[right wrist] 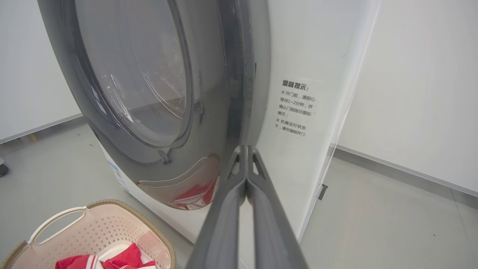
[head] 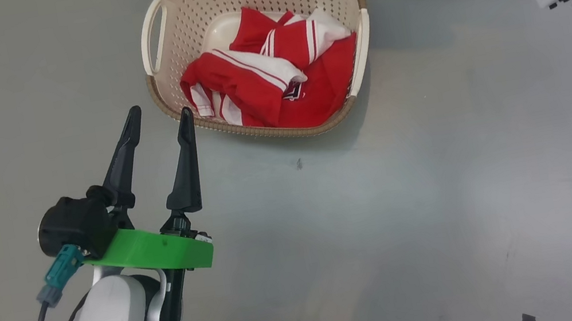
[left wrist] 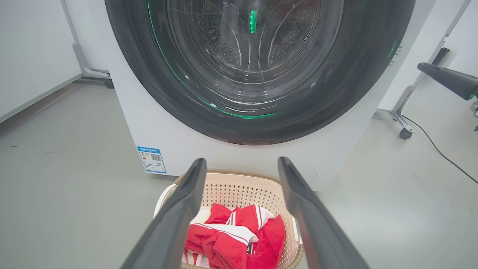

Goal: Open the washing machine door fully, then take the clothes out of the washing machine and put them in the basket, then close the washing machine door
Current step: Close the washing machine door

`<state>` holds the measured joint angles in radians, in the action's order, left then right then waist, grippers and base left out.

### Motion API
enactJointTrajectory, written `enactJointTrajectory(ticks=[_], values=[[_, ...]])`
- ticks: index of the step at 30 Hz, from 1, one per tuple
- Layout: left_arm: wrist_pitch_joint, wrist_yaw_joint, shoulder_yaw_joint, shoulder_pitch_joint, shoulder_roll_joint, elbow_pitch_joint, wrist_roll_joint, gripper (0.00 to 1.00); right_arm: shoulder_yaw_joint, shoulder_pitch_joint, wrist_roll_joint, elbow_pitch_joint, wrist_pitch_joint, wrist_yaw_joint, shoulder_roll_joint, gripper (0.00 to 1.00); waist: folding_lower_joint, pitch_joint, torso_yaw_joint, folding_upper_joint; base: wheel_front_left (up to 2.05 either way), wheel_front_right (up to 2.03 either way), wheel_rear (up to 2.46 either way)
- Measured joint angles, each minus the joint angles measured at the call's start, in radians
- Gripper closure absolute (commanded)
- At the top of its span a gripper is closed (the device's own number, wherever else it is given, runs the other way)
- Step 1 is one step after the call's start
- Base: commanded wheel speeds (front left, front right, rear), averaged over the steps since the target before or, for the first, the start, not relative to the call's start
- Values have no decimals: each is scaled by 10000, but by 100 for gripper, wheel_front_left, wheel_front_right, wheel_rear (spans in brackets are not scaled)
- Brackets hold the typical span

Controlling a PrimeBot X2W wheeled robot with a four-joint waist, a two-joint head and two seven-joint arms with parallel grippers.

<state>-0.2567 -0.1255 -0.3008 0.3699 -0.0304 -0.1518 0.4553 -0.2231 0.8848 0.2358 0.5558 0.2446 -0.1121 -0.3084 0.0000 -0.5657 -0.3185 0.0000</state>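
1. Left gripper (left wrist: pixel 242 161) is released: its two dark fingers stand wide apart and hold nothing.
2. On the white front of the washing machine (left wrist: pixel 186 149), to the right of the door, is a printed notice (right wrist: pixel 297 108) in Chinese. Its heading reads 温馨提示, and the lines below it warn about opening the door.
3. A blue sticker (left wrist: pixel 151 160) at the lower left of the front carries a QR code. Its text is too small to read.
4. The basket (left wrist: pixel 239 186) stands on the grey floor (head: pixel 385 196), just beyond the left fingertips and close before the machine.
5. The clothes (head: pixel 261 83) lie bunched inside the basket, red with white stripes. Their small label cannot be read.
6. The right gripper (right wrist: pixel 245 149) is clenched, fingers pressed together on nothing. Its tips are at the right edge of the washing machine door (right wrist: pixel 224 93); I cannot tell if they touch.
7. The door lies against the machine front.
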Motion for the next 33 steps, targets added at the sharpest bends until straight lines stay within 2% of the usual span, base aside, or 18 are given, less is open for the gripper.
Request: enactJointTrajectory(ticks=[9, 15, 18, 33], values=[[0, 0, 297, -77, -199, -180, -161, 0, 295, -1385, 174, -224, 81, 33, 272, 100, 0, 1149, 408, 0, 0, 0, 0], [0, 0, 487, -545, -318, -431, -171, 0, 1241, -2383, 577, -1072, 84, 533, 462, 100, 0, 1945, 787, 0, 0, 0, 0], [0, 0, 685, -755, -314, -497, -169, 0, 1459, -3144, 646, -1315, 84, 629, 481, 100, 0, 2360, 967, 0, 0, 0, 0], [2, 0, 1166, -2468, -449, -917, -263, 0, 1645, -6334, 794, -2004, 84, 744, 1285, 100, -1, 4334, 1709, 0, 0, 0, 0]])
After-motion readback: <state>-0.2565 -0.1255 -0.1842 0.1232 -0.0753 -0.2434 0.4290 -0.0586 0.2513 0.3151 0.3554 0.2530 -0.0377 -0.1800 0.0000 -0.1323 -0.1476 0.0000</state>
